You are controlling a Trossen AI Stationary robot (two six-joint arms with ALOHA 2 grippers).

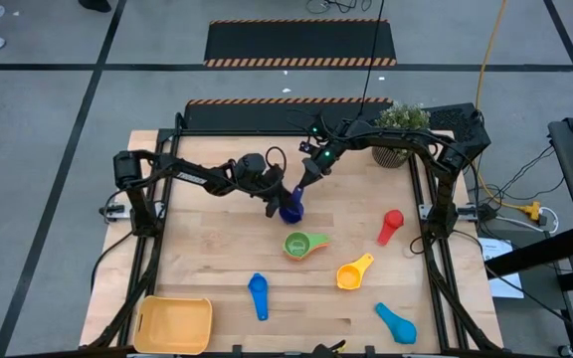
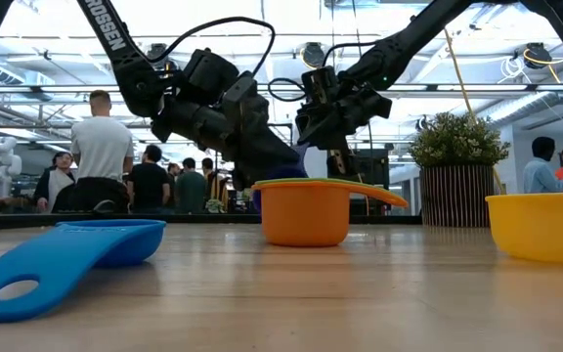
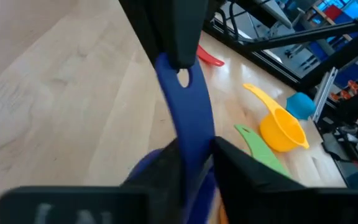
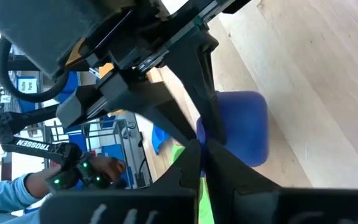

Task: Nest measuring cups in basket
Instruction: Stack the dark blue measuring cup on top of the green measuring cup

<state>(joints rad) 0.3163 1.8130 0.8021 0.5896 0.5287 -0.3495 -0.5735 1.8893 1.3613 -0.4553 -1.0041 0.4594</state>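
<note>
- While the basket (image 1: 174,325) holds no cups, nesting has begun.
- Left gripper (image 1: 276,207) and right gripper (image 1: 299,189) both clamp the dark blue measuring cup (image 1: 291,209).
- Six other cups remain on the table, two of them nested.

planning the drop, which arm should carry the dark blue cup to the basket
Left. Both end effectors, left and right, grip the dark blue cup, but the basket sits at the table's near-left corner, on the left arm's side.
</note>
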